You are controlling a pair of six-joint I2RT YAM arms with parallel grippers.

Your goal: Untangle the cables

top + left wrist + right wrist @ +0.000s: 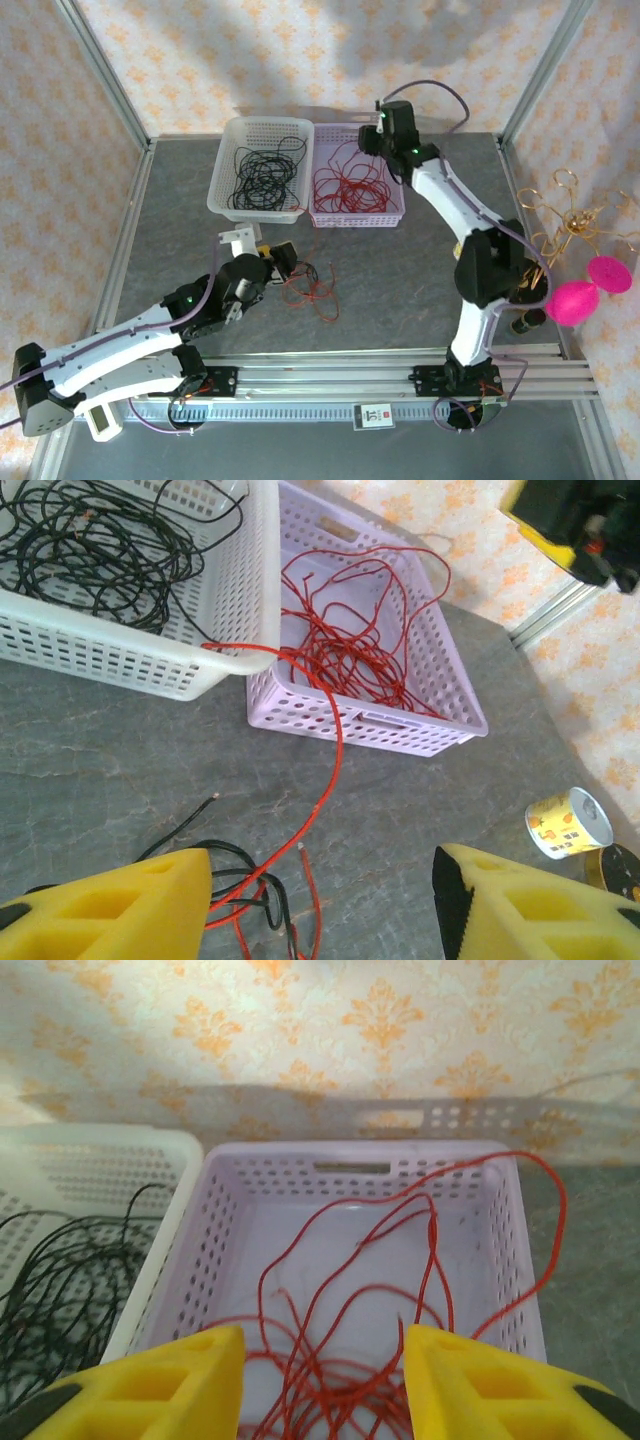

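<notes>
The grey table point(400, 280) carries two baskets side by side at the middle of its far edge. The left arm point(130, 340) reaches in from the near left corner. The right arm point(460, 205) stretches from the near edge to the far one.

The white basket point(222, 178) holds a loose coil of black cables point(262, 170). The lilac basket point(360, 217), touching its right side, holds red cables point(350, 180).

The right gripper point(375, 140) hangs over the lilac basket. In its wrist view its jaws are spread, with red strands lying in the basket below the gap.

The left gripper point(285, 262) hangs well above the table left of centre, jaws released and wide apart. A small tangle point(310, 285) of red and black wires lies on the table below its fingertips point(150, 900). One red strand point(335, 750) runs from the tangle up over the white basket's near right corner.

A gold wire ornament point(575, 225) stands at the right edge of the table. A small can point(568, 822) lies near it.
</notes>
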